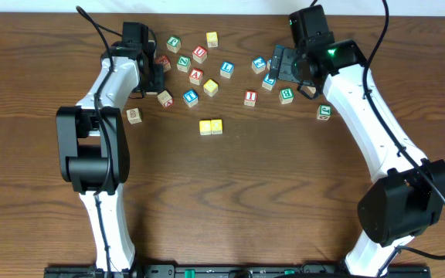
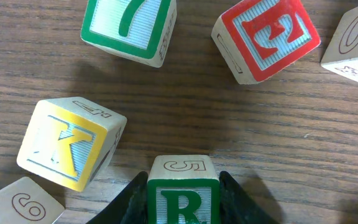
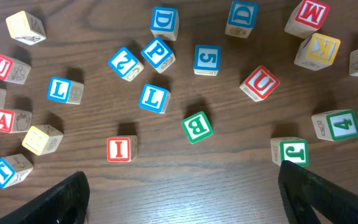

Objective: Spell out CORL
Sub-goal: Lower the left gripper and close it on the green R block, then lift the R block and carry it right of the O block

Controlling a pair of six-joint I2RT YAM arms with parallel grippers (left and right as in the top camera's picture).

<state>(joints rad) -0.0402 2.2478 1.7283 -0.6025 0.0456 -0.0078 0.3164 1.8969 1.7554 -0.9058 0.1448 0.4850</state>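
**A:** What do we get from overhead?

**B:** We see two yellow cubes [image 1: 211, 127] touching side by side on the wooden table [image 1: 230, 201]. They lie apart from the scatter of lettered cubes, on the side toward the arms' bases, and we cannot read their letters from here. The left gripper [image 1: 156, 76] is at the left edge of that scatter. The right gripper [image 1: 279, 65] is over its right part.

**A:** And on the left wrist?

**B:** The green R cube [image 2: 182, 196] stands on the wood between the two fingers [image 2: 129, 202], with a 5 on its upper side. The jaws are narrow, with one finger close against each flank. We cannot tell whether they actually press it. Beyond it lie a yellow K cube [image 2: 67, 143], a green 7 cube [image 2: 129, 28] and a red E cube [image 2: 266, 37], all apart from the R.

**A:** The right wrist?

**B:** Here the jaws are spread wide, one dark finger in each lower corner, with bare wood between them. We find a blue L cube [image 3: 154, 98] near the middle. A second blue L cube [image 3: 59, 90] lies farther left. Both rest on the table, well clear of the fingers. A green B cube [image 3: 197, 126] and a red I cube [image 3: 120, 149] lie nearer to the gripper, and a green J cube [image 3: 294, 151] sits just beside the right-hand finger.
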